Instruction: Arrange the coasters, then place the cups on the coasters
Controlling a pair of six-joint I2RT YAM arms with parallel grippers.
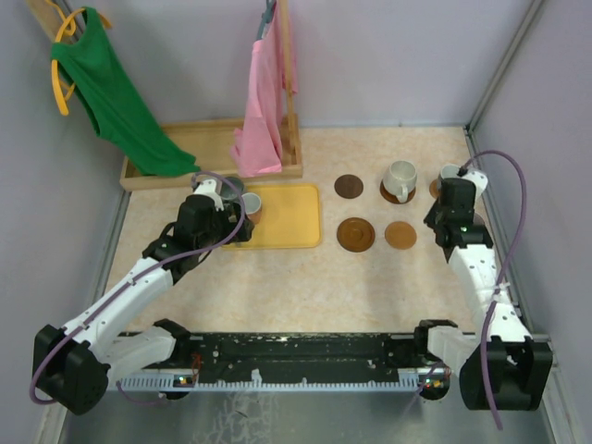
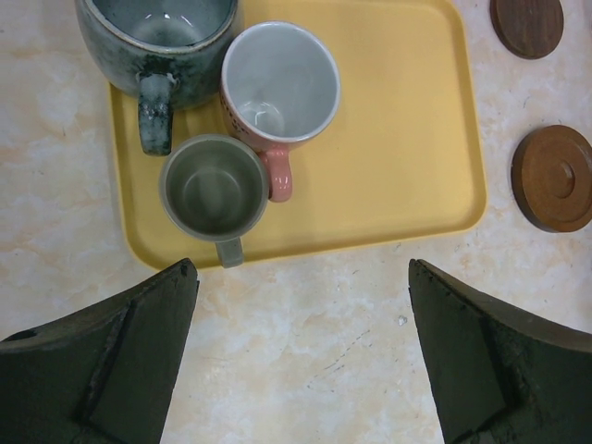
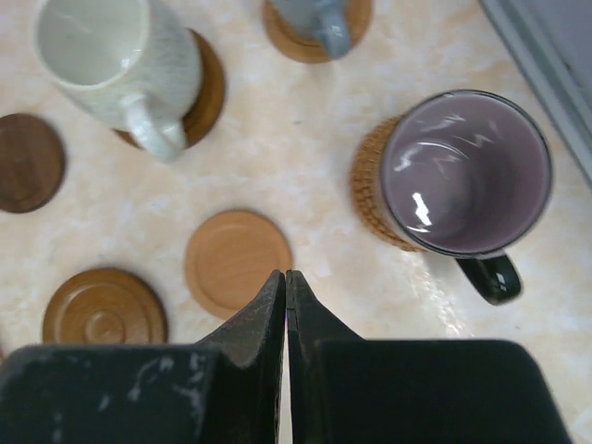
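Note:
Three cups stand at the left end of a yellow tray (image 2: 398, 166): a dark grey-green cup (image 2: 157, 37), a pink cup (image 2: 280, 83) and a small grey-green cup (image 2: 213, 185). My left gripper (image 2: 303, 273) hovers open just in front of the tray, holding nothing. My right gripper (image 3: 285, 276) is shut and empty above a bare tan coaster (image 3: 238, 262). Around it, a cream cup (image 3: 116, 60), a blue-grey cup (image 3: 319, 18) and a mauve cup (image 3: 467, 171) each sit on a coaster. Two brown coasters (image 3: 104, 307) (image 3: 28, 162) lie bare.
A wooden tray (image 1: 213, 139) stands at the back, with a pink cloth (image 1: 259, 111) and a green cloth (image 1: 116, 102) hanging over it. Walls close in the table on the left, back and right; the mauve cup sits near the right wall.

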